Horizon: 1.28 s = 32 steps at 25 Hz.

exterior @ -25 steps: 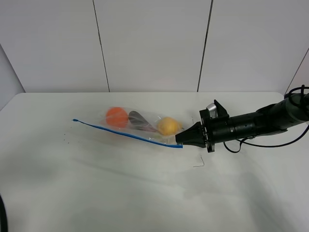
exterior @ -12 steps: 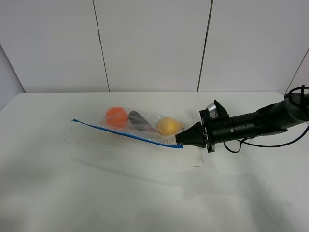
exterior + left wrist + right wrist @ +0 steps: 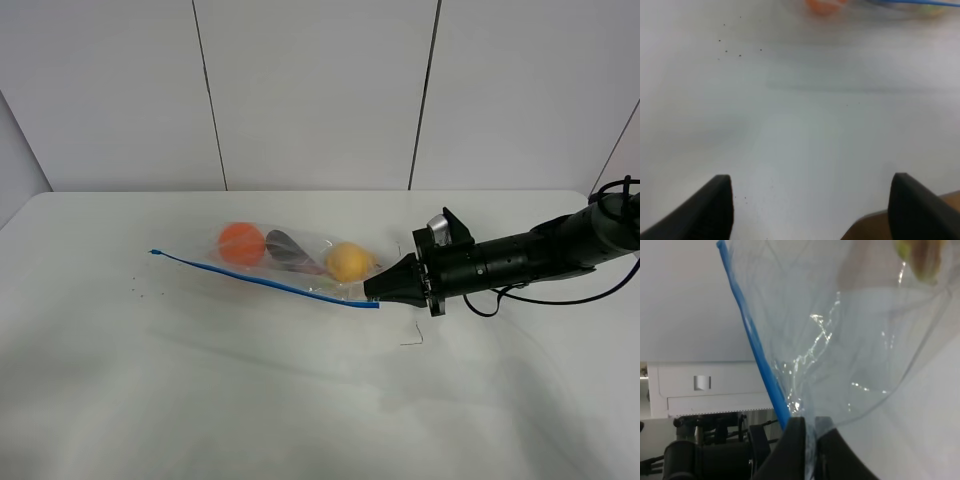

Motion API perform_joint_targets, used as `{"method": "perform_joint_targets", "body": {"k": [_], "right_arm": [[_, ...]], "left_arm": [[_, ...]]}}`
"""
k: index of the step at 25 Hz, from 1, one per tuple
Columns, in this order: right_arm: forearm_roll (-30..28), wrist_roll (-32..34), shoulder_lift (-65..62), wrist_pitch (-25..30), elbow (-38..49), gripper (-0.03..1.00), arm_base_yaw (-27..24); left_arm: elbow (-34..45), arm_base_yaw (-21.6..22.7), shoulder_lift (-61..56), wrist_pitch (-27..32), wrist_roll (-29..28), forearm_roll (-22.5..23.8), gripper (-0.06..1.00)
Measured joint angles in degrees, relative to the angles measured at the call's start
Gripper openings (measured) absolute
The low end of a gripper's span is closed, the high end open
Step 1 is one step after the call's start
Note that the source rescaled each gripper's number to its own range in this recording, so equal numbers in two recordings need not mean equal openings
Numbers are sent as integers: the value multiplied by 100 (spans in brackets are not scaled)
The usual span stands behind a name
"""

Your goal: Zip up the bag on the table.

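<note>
The clear bag (image 3: 300,262) lies on the white table (image 3: 300,400), its blue zip strip (image 3: 260,279) running from far left to its right corner. Inside are an orange (image 3: 241,243), a dark eggplant (image 3: 288,250) and a yellow pear (image 3: 347,261). My right gripper (image 3: 372,289) is shut on the bag's right corner by the end of the zip strip; the right wrist view shows its fingers (image 3: 795,450) pinching the plastic (image 3: 840,340) beside the strip (image 3: 752,340). My left gripper (image 3: 810,210) is open and empty, well above bare table near the front edge, far from the bag; it is out of the high view.
A few dark specks (image 3: 140,290) mark the table left of the bag. A small pencil mark (image 3: 412,340) lies below the right gripper. A black cable (image 3: 560,295) hangs by the right arm. The white wall stands behind the table.
</note>
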Motion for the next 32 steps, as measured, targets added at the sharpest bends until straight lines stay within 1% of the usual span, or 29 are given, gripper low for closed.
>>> {"method": "perform_joint_targets", "body": {"k": [1, 3, 5, 6, 8, 9, 11, 14, 17, 20, 22, 25, 27, 30, 32], "right_arm": [[0, 0, 0, -34, 0, 18, 0], [0, 78, 0, -91, 0, 43, 0], [0, 133, 0, -139, 0, 75, 0], [0, 134, -6, -216, 0, 86, 0], [-73, 224, -84, -447, 5, 94, 0], [-200, 315, -180, -630, -11, 97, 0], [-638, 607, -442, -1004, -169, 98, 0], [-1603, 1385, -898, -1371, -562, 99, 0], [-2619, 2257, -1316, -1564, -1035, 99, 0], [-3727, 3014, -1629, -1579, -1523, 99, 0], [-4461, 3545, -1797, -1579, -1779, 99, 0], [-5629, 4283, -2011, -1548, -1923, 99, 0], [-6292, 4767, -2113, -1431, -1930, 99, 0], [-7166, 5378, -2205, -922, -1930, 99, 0], [-7618, 5650, -2217, -415, -1930, 100, 0]], "left_arm": [[0, 0, 0, 0, 0, -6, 92], [0, 0, 0, 0, 0, -6, 92], [0, 0, 0, 0, 0, -11, 92], [0, 0, 0, 0, 0, -11, 92], [0, 0, 0, 0, 0, -11, 92], [0, 0, 0, 0, 0, -11, 92], [0, 0, 0, 0, 0, -11, 92], [0, 0, 0, 0, -56, -4, 92], [0, 0, 0, 0, -232, 128, 92], [18, 0, 0, -5, -527, 359, 92], [18, 0, 0, -5, -629, 424, 92], [18, 0, 0, -5, -658, 450, 92], [18, 0, 0, -5, -664, 450, 92], [18, 0, 0, -5, -665, 450, 92], [18, 0, 0, -5, -670, 450, 92]]}}
